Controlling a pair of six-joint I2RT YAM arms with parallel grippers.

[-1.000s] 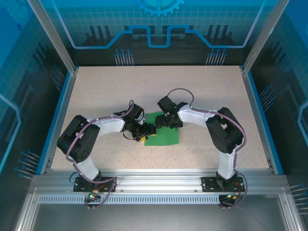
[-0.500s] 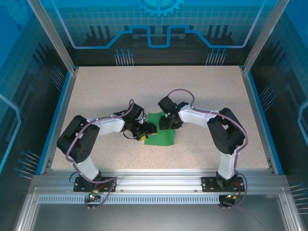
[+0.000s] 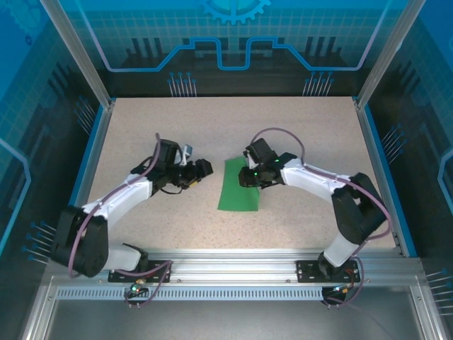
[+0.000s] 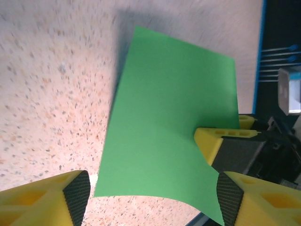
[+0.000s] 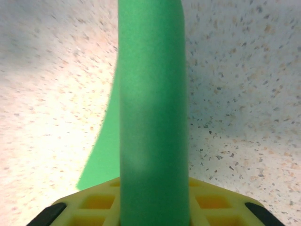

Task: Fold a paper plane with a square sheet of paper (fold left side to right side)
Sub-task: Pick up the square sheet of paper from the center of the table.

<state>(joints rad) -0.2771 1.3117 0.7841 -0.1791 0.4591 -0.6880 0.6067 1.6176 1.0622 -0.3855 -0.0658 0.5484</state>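
Top external view: the green sheet of paper (image 3: 237, 193) lies on the speckled desk (image 3: 304, 134) between the two arms, nearer the right one. It reads as a tall, narrow rectangle with its long sides running away from the arm bases, tilted slightly to the right at the far end.

The left hand (image 3: 200, 170) hangs off to the left of the sheet, clear of it, with bare desk between them. From the left wrist, its two yellow fingers (image 4: 77, 197) with black pads stand wide apart, released, with nothing gripped.

The right hand (image 3: 248, 177) sits at the sheet's right edge, towards the far end. From the left wrist, one of its yellow fingers (image 4: 211, 141) overlaps that edge of the paper (image 4: 169, 113).

From the right wrist, the paper (image 5: 153, 117) rises as a curved green strip straight up from the yellow body of the hand (image 5: 155, 214), its edge lifted off the desk. Whether the fingers are clenched on it I cannot tell.
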